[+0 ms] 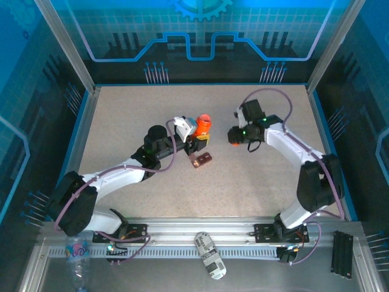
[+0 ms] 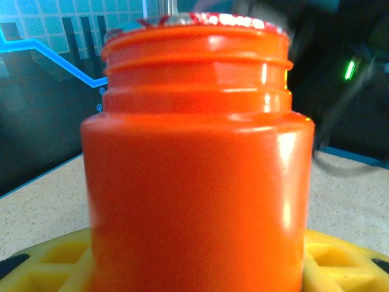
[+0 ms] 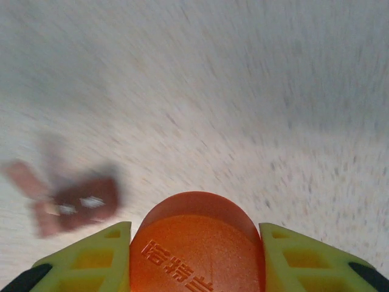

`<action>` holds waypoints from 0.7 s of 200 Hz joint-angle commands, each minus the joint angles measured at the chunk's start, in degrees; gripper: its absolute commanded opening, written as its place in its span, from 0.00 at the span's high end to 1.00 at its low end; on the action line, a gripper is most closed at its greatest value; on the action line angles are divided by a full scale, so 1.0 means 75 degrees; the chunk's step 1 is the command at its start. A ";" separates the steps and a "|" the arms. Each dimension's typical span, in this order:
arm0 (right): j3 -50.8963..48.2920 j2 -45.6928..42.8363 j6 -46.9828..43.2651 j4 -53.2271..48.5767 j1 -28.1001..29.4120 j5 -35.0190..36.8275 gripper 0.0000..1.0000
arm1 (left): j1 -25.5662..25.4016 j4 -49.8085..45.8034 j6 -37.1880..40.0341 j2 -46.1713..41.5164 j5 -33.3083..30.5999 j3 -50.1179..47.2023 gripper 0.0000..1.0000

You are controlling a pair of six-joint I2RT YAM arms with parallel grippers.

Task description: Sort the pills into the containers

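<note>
My left gripper [image 1: 199,139] is shut on the orange bottle [image 1: 203,124], which is held upright above the table's middle. In the left wrist view the bottle [image 2: 194,158] has no cap, a foil rim [image 2: 200,20] shows at its mouth, and yellow fingers [image 2: 48,261] flank its base. To the right, my right gripper [image 1: 234,137] is shut on the orange cap [image 3: 197,246], raised lettering facing the camera. The dark red-brown tray of containers [image 1: 200,160] lies flat just in front of the bottle, and shows blurred [image 3: 79,204] below the right gripper. The pills are hidden.
The beige table [image 1: 152,194] is fenced by blue walls and an aluminium frame. On the near rail lie a plastic bottle [image 1: 78,267], a grey-white device [image 1: 210,255] and a black strip [image 1: 341,252].
</note>
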 commanded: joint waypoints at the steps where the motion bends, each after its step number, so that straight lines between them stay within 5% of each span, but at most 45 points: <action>1: 0.0947 -0.0493 0.0035 -0.0610 -0.0003 -0.0849 0.69 | 0.0099 0.0777 0.0347 0.0202 0.0272 -0.0111 1.00; 30: 0.1893 -0.0640 -0.0050 -0.1028 -0.0003 -0.1476 0.69 | 0.0150 0.0746 0.0555 0.0491 0.0386 -0.0048 1.00; 53: 0.2334 -0.0736 -0.0159 -0.1251 -0.0003 -0.1899 0.69 | 0.0180 0.1991 0.0882 0.0861 0.0557 -0.0460 1.00; 140: 0.3226 -0.0597 -0.0789 -0.2274 0.0113 -0.2927 0.70 | 0.0538 0.3871 -0.0029 0.2058 0.1437 -0.0720 1.00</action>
